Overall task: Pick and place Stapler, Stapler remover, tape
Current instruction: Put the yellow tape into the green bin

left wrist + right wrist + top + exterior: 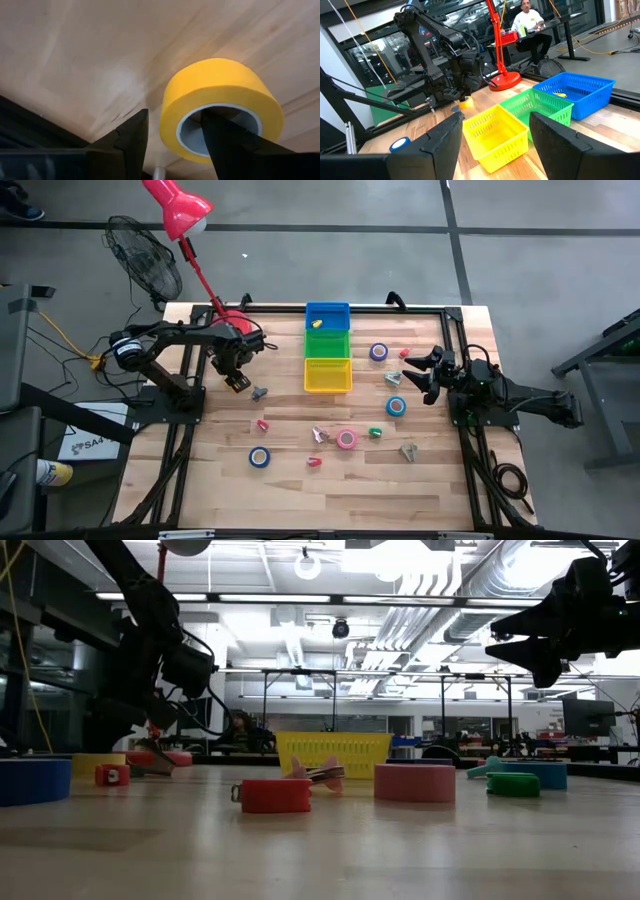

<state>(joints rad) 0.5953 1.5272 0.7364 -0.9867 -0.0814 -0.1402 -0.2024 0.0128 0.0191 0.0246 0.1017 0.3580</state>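
**Yellow tape roll, not yet gripped, near the worktop's left edge**

Item: yellow tape roll (220, 107), a rigid ring with an open grey core; judged light, stiff and smooth-walled, unlikely to deform.

Location: on the wooden worktop (200, 480), toward the far-left corner, just beside the lamp's red base (232, 320).

Tool state: left gripper (236, 381) has one finger (235, 145) inside the core and the other outside the wall, so the roll's wall sits between its jaws; firm contact is not yet made. Right gripper (418, 370) hangs above the right side with jaws apart, holding nothing.

Hold point: across the wall as now, which should resist slipping.

Clearance: the blue (327, 316), green (327, 343) and yellow baskets (327, 375) stand in a row at the far-centre. The stretch between roll and baskets is bare but for one small grey piece (259, 392). Lamp stem and left edge crowd the far-left side.
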